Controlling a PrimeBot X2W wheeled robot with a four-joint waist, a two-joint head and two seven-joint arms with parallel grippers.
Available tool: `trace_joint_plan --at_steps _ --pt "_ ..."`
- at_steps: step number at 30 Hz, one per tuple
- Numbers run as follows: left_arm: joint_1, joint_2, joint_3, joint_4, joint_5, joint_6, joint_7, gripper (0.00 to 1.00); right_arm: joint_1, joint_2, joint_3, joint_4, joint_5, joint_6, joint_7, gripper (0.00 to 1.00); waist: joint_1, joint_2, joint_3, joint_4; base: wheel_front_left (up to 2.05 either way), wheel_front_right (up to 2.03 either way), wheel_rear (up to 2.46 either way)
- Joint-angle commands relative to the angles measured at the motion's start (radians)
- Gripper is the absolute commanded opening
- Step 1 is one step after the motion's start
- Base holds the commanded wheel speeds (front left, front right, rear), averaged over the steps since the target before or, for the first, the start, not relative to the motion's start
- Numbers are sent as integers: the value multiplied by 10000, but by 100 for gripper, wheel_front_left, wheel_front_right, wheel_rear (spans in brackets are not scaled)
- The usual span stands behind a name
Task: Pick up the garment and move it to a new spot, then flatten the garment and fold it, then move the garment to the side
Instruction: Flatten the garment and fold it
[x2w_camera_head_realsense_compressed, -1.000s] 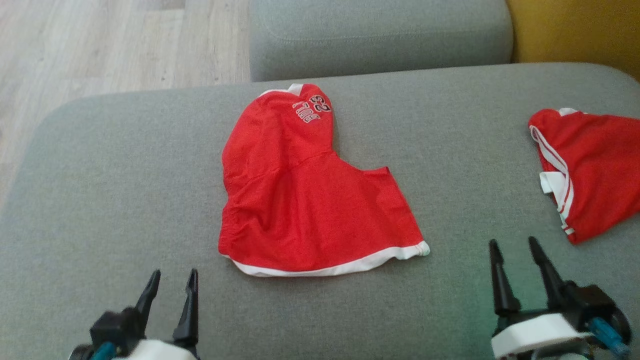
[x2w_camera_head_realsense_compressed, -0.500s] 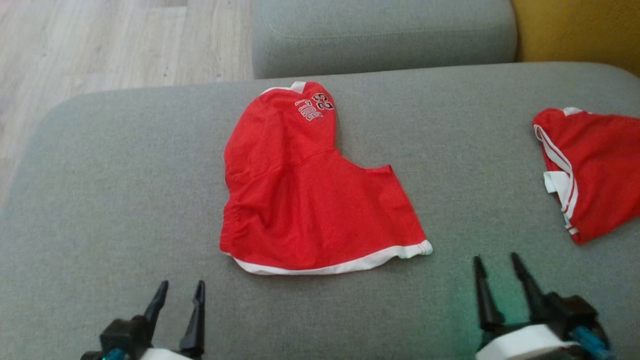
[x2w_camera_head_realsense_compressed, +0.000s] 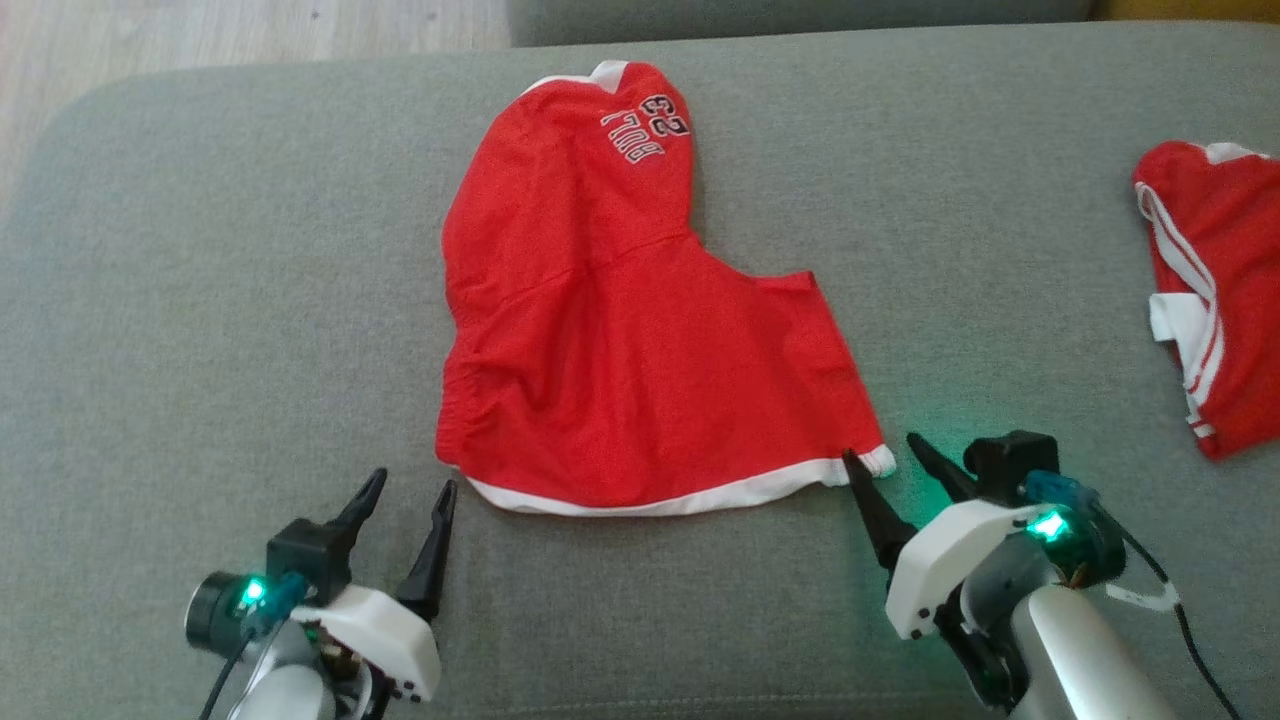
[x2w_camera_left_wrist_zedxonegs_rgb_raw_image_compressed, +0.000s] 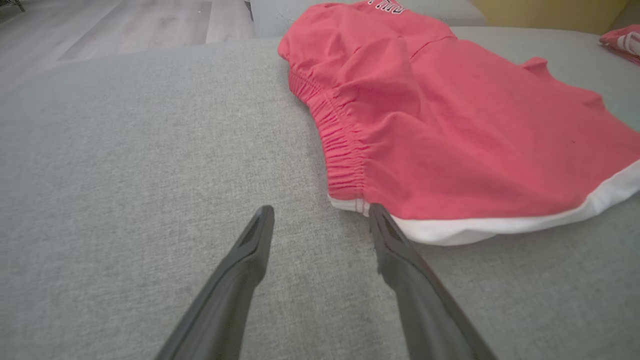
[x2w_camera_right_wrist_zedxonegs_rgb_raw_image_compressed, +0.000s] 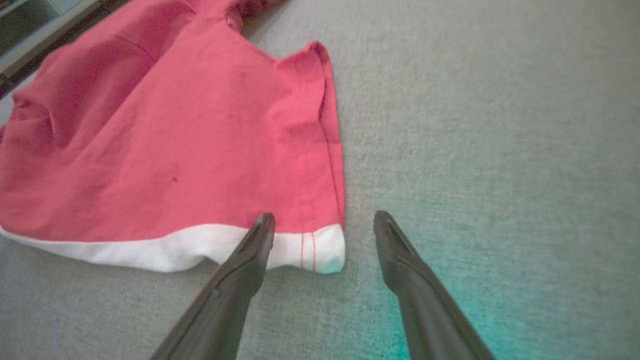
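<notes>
Left claw, right claw: white shells, black fingers, possibly teal plugs

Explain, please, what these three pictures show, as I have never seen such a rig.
This is a two-armed robot. The wide picture comes from its head, looking down on a grey sofa. The other two come from wrist cameras, looking along each gripper's dark fingers. A second garment lies at the right; a red garment lies spread in the middle. The left gripper and right gripper stand open by its white hem, one at each corner, holding nothing.
</notes>
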Motion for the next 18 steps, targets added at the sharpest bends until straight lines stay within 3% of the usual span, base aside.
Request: trace_joint_plan --at_steps 1,18 --pt "-569 295 114 0 -42 -47 -124 100 -267 -75 278 -239 66 -7 458 100 0 0 128 114 0 0 0" --pt "-1639 1097 -1491 802 -1074 -60 253 100 -235 -329 265 -1420 11 -7 2448 98 0 0 420 229 0 0 0"
